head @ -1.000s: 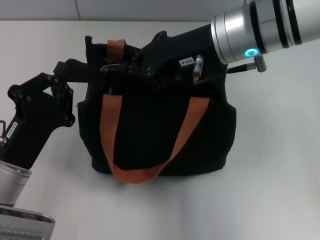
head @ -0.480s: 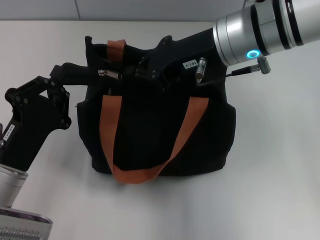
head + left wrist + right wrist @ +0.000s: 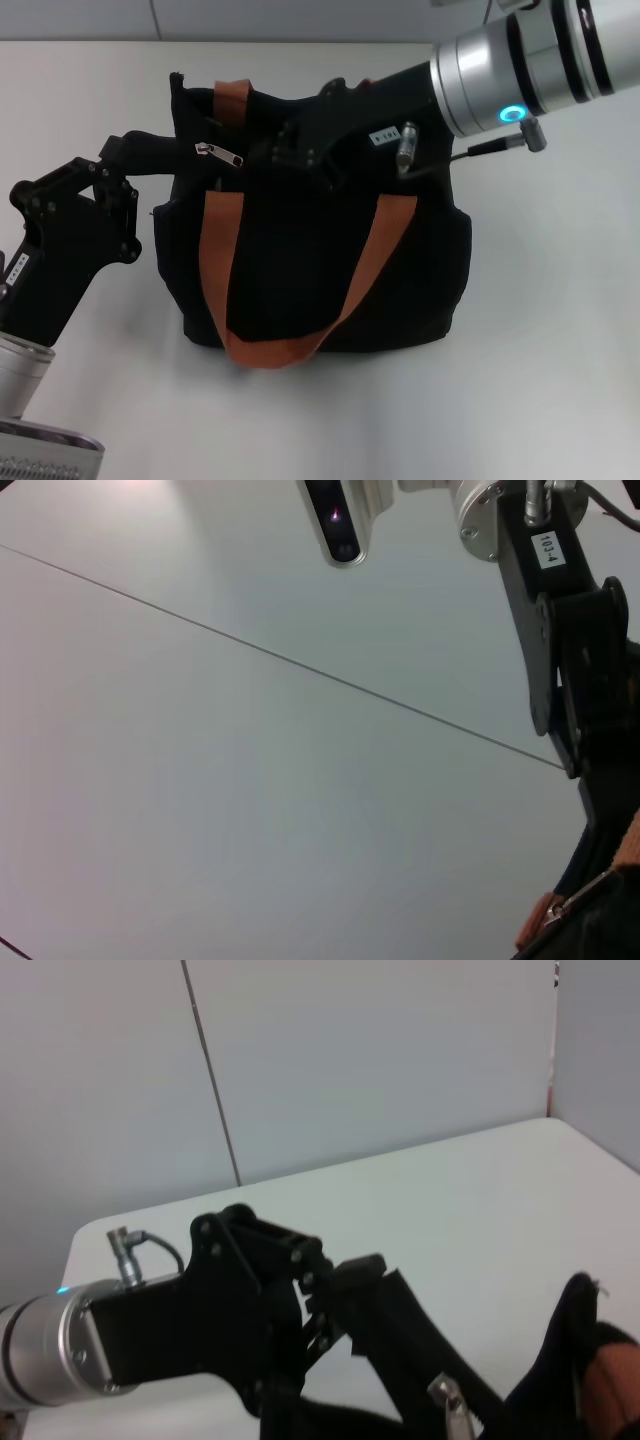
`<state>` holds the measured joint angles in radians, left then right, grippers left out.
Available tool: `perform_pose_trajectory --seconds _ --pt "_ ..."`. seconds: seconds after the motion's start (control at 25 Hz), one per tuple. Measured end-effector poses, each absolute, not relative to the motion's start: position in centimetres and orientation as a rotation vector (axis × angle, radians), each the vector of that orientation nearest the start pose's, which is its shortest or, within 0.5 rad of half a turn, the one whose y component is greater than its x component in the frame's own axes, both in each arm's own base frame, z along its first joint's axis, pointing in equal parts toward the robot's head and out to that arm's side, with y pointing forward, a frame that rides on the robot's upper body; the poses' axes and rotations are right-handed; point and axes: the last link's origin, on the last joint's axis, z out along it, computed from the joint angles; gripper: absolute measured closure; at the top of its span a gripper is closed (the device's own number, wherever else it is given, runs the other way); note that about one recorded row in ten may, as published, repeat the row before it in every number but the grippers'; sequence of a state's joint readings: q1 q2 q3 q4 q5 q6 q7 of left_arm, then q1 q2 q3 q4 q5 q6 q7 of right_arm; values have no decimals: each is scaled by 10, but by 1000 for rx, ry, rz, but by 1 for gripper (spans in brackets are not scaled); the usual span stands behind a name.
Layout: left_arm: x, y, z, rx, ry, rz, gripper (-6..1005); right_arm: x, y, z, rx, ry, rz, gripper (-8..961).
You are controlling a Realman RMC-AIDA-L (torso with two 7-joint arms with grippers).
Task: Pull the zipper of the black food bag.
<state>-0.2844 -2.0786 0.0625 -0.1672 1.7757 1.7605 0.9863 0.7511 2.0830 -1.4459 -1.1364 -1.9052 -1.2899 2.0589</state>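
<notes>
Tool positions at the mouth of the black food bag (image 3: 320, 270): the left tool (image 3: 165, 152) reaches in from the bag's left end and presses on the upper corner fabric, while the right tool (image 3: 275, 150) comes in from the right along the top edge. The left tool's fingers are nearly shut; whether the right tool's fingers are spread or pressed together cannot be told, since black metal merges with black fabric. The zipper (image 3: 218, 153), a small silver pull tab, lies free on the top edge between the two tools, just beyond the right tool's tip and farther from the left tool's tip; neither tool appears to pinch it. The same tab shows in the right wrist view (image 3: 447, 1400) beside the left tool's linkage. Orange-brown straps (image 3: 225, 250) hang down the front face of the bag, which stands on the white table (image 3: 550, 330). Handling judgement: the bag is soft and light and will likely slide or buckle under a pull, so one tool should brace the fabric near the track's end; the tab is thin, smooth and likely slippery, best pinched across its flat faces and drawn along the track.
</notes>
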Motion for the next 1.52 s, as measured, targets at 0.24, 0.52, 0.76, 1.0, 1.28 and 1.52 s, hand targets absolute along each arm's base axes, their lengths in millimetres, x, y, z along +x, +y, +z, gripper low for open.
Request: perform_pose_trajectory --seconds 0.24,0.52,0.76,1.0,1.28,1.52 --pt "-291 226 -29 -1515 701 -249 981 55 373 -51 -2998 285 363 921" --pt "-290 227 -29 -1510 704 -255 981 50 376 -60 -3026 311 329 792" --pt "-288 229 -29 -1509 709 -262 982 48 376 -64 -3034 307 308 732" --pt "-288 229 -29 -1508 711 -265 981 48 374 -64 -3044 269 296 871" --pt "-288 229 -29 -1508 710 -265 981 46 374 -61 -3039 240 304 954" --pt "-290 226 -30 -1517 703 -256 982 50 374 -59 -3034 235 223 953"
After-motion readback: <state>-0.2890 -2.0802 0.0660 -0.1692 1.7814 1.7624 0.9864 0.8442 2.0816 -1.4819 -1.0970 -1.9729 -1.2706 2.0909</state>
